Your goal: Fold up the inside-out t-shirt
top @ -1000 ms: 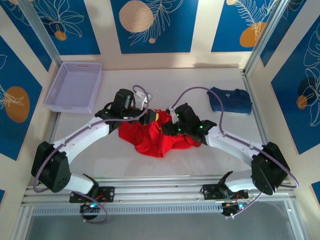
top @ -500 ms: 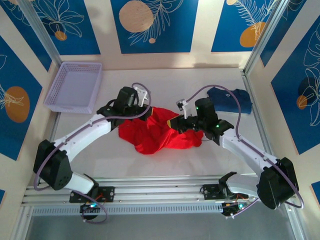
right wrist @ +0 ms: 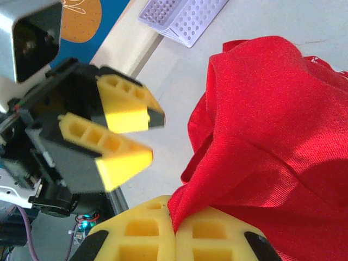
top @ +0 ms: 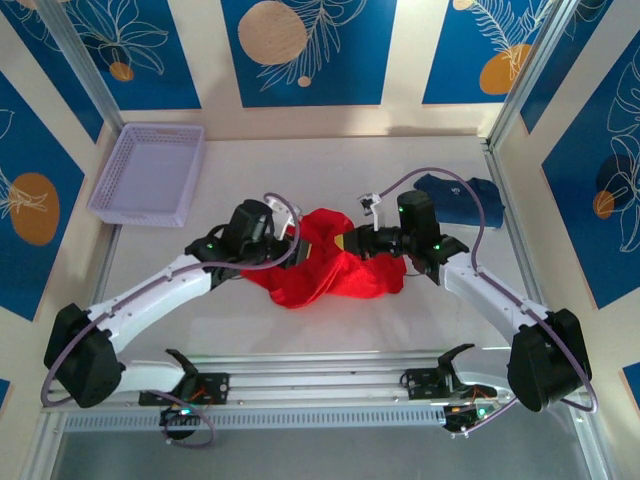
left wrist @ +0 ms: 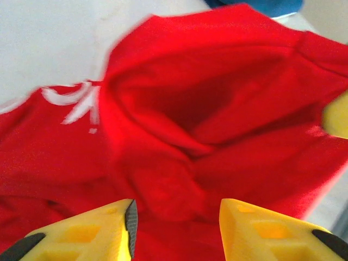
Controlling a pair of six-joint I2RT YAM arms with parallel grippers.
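Red t-shirt (top: 335, 272) sits bunched mid-table (top: 300, 165), between the two arms. Right gripper (right wrist: 174, 231): fingers pressed together on a fold of the shirt, cloth pinched between the pads. Left gripper (left wrist: 176, 209): fingers apart, nothing clamped, at the shirt's left side, over red folds with a white mark (left wrist: 73, 103). Purple basket (top: 150, 175) far left, navy garment (top: 462, 198) far right, both apart from the shirt.
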